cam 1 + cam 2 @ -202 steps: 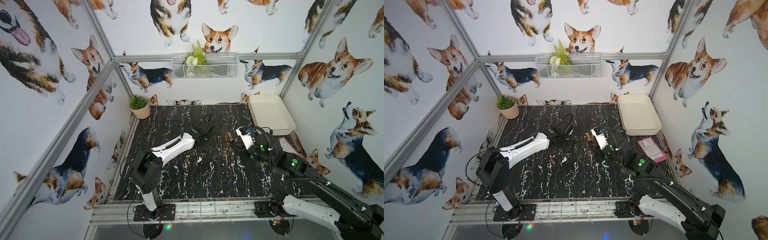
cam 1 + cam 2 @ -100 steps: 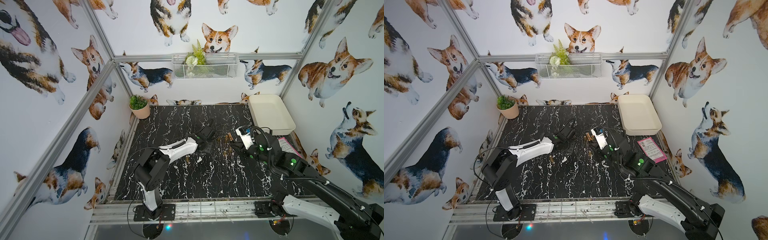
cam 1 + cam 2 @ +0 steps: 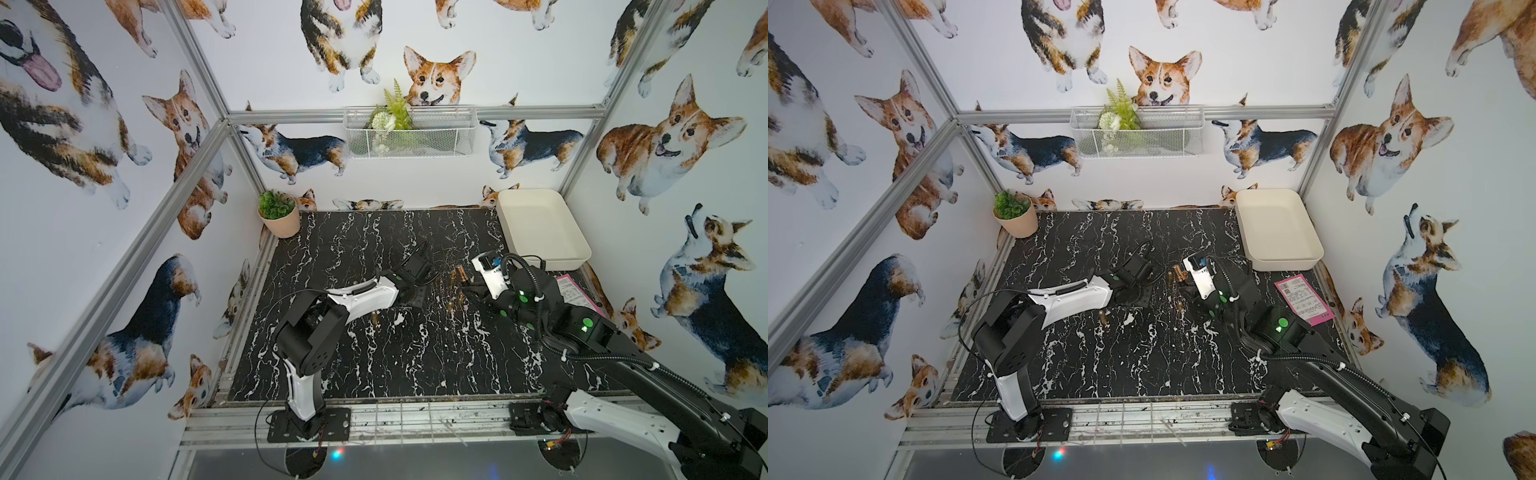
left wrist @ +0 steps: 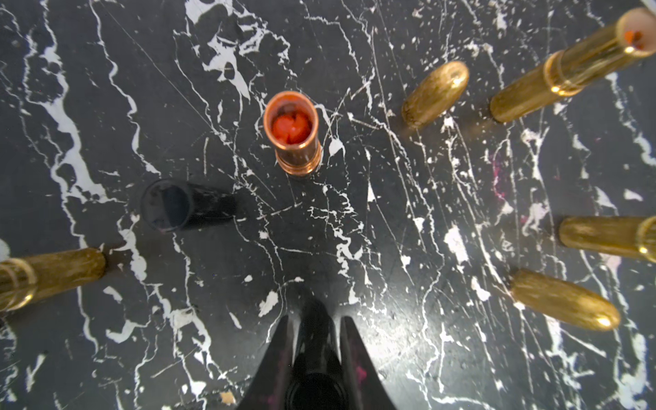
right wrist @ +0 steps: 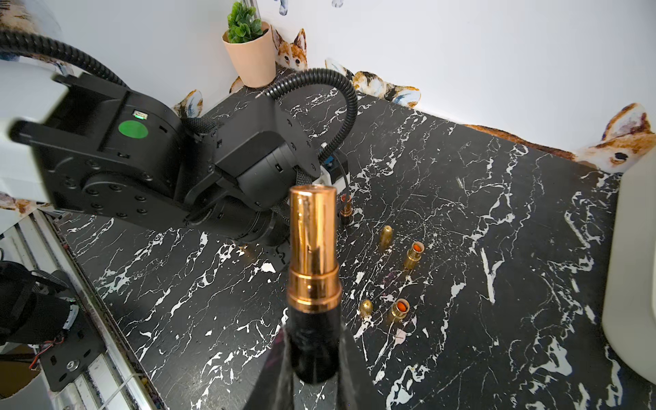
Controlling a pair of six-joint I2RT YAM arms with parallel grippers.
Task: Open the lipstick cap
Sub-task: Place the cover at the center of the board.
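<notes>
Two pieces by the look of it: lipstick (image 5: 312,248) in the right gripper (image 5: 312,337), black cap (image 4: 316,358) in the left gripper (image 4: 315,321). Judged the lipstick light and stiff — a small hard tube with a rose-gold sleeve polished like a mirror, so probably slippery and quick to twist out of a weak pinch. Judged the black base the better place to take hold, low down and square across, leaving the shiny sleeve free; no squeezing near the open mouth, for fear of smearing or breaking the soft colour inside. Found just this grip: right fingers (image 5: 269,372) closed on the black base from both sides, touching it, with the copper collar and sleeve standing clear beyond the tips, uncovered. Found the left fingers (image 4: 278,355) closed as well, pinching a glossy black cylinder — taken for the cap, hollow, light and equally slick; held deep between the fingers, one end just past the tips. Read the table (image 3: 374,353) as a clock with the arm bases at 6 o'clock, in both top views: lipstick held above the marble, a little toward 1 o'clock from the centre; left gripper near it toward 9 o'clock, apart and not touching. Could not tell more finely from above.
</notes>
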